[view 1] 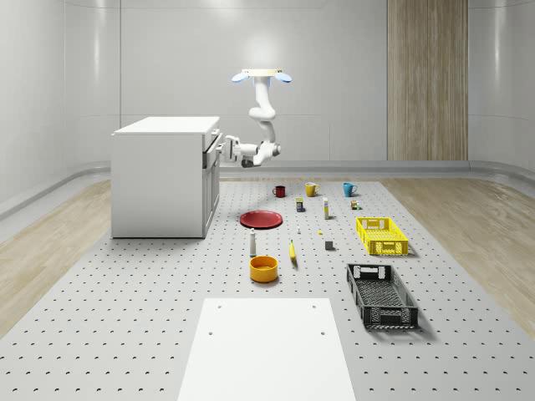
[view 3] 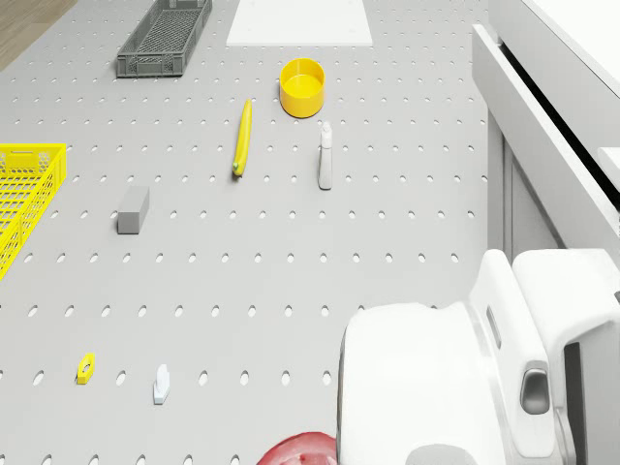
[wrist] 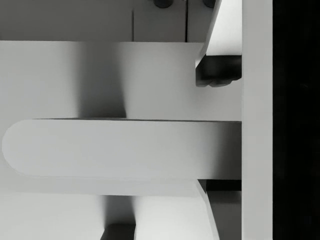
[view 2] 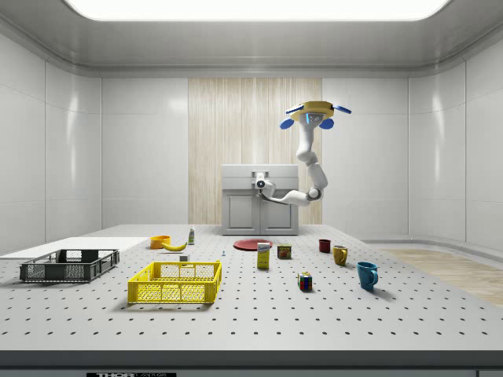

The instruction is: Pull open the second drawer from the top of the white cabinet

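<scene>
The white cabinet (view 1: pixel 159 180) stands at the whole-scene view's left and against the far wall in the side view (view 2: pixel 259 212). An upper drawer (view 3: pixel 523 107) sticks out a little from the cabinet front, with a dark slit behind it. I cannot tell which drawer it is. The drone (view 1: pixel 262 77) hovers in front of the cabinet, higher than its top. Its arm bends down and across to the drawer front. My gripper (view 1: pixel 222 150) is at that drawer. In the wrist view its fingers straddle the handle bar (wrist: pixel 120 150). The gripper (wrist: pixel 215 134) is open, with a gap between one pad (wrist: pixel 217 72) and the bar.
On the pegboard floor before the cabinet lie a red plate (view 1: pixel 261 219), a white bottle (view 1: pixel 252 242), a banana (view 1: pixel 292 251) and a yellow bowl (view 1: pixel 263 268). Mugs (view 1: pixel 311 189), a yellow crate (view 1: pixel 382 236) and a black crate (view 1: pixel 381 295) sit further right. A white board (view 1: pixel 266 351) lies at the front.
</scene>
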{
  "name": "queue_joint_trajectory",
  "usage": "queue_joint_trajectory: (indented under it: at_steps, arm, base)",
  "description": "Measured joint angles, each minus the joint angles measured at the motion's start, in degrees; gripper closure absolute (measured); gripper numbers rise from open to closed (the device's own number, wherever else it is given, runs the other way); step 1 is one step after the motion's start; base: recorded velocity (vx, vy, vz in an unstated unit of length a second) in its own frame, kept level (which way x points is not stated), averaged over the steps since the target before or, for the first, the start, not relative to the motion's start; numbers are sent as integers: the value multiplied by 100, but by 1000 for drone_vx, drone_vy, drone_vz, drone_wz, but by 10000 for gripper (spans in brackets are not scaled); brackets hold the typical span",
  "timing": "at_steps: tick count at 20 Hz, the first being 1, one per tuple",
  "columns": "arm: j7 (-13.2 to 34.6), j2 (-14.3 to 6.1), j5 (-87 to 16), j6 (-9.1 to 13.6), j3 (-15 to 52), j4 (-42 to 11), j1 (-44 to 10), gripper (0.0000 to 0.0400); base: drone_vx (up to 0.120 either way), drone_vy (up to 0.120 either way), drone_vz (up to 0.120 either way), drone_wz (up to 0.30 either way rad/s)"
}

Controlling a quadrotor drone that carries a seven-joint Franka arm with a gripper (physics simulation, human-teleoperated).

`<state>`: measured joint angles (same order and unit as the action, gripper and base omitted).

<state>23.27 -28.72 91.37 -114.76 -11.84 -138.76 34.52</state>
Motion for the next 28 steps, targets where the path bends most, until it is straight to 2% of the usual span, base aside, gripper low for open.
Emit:
queue_joint_trajectory:
  at_steps: [1,2,3,5,7,8,9,10,14,15,16,18,19,20,21,23,24,25,28]
  arm:
    - [135,-18,-21,27,-3,-9,-28,197]
    - [-218,1,26,71,-40,-70,-42,222]
    - [-220,-17,37,109,-53,-87,-69,239]
    - [-526,3,118,185,-91,-165,-103,258]
    - [-393,-46,83,244,-99,-174,-166,269]
    - [112,-144,-129,250,-86,-111,-215,185]
    - [-13,-177,-242,267,-119,-127,-245,197]
    - [291,-239,-357,297,-140,-105,-272,151]
    - [161,-275,-388,437,-250,-194,-348,193]
    - [-138,-242,-329,497,-296,-256,-364,218]
    - [-130,-262,-338,543,-324,-271,-394,236]
    - [171,-341,-474,602,-357,-250,-453,192]
    - [244,-370,-538,631,-384,-251,-475,182]
    - [511,-431,-655,654,-415,-226,-489,135]
    - [156,-400,-631,697,-482,-293,-492,167]
    - [88,-425,-653,803,-575,-333,-540,219]
    - [253,-468,-734,847,-615,-326,-568,196]
    - [107,-472,-760,898,-670,-352,-588,216]
    - [589,-591,-1026,1006,-779,-292,-648,132]
  base:
    - [0,0,0,0]
    - [0,0,0,0]
    - [0,0,0,0]
    - [0,0,0,0]
    - [0,0,0,0]
    - [0,0,0,0]
    - [0,0,0,0]
    - [0,0,0,0]
    - [0,0,0,0]
    - [0,0,0,0]
    - [0,0,0,0]
    - [0,0,0,0]
    - [0,0,0,0]
    - [0,0,0,0]
    - [0,0,0,0]
    - [0,0,0,0]
    - [0,0,0,0]
    - [0,0,0,0]
    - [0,0,0,0]
